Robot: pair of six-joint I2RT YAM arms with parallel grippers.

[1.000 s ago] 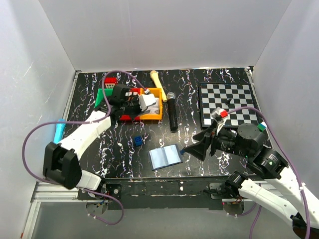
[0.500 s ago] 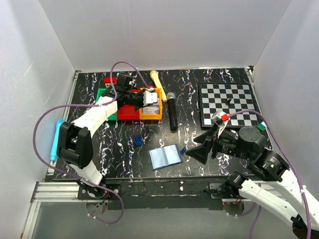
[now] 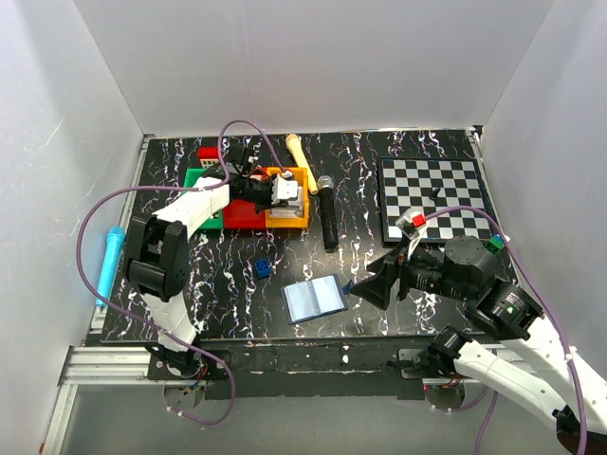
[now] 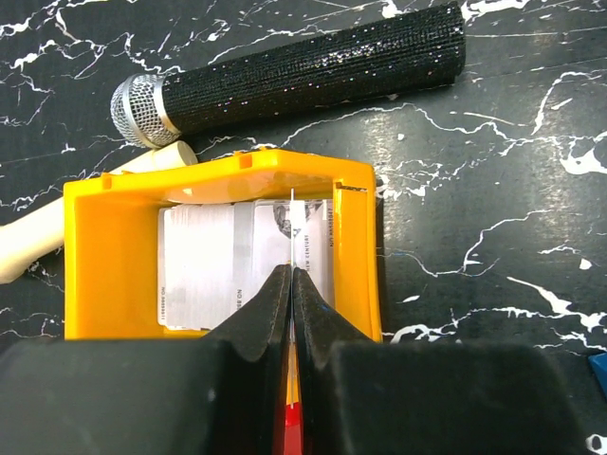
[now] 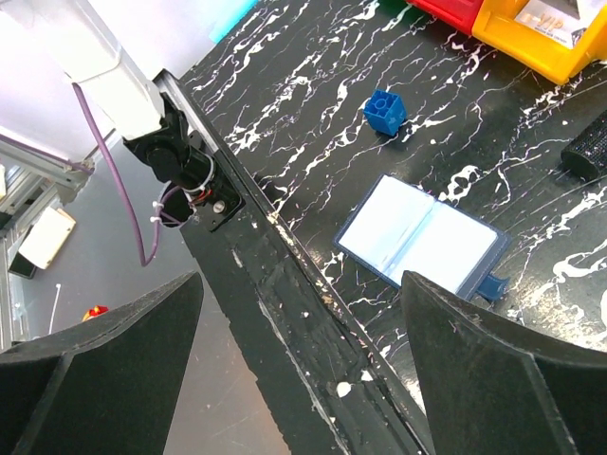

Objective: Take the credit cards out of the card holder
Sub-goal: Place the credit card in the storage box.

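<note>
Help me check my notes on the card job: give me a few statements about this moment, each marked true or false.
1. The card holder lies open on the table. True.
2. The left fingers are shut on a credit card held edge-on over the yellow bin. True.
3. The right fingers are clamped on the card holder. False: they stand wide open beside it, not touching it.
4. The microphone lies inside the yellow bin. False: it lies on the table beside the bin.
5. Other credit cards lie flat in the yellow bin. True.
</note>
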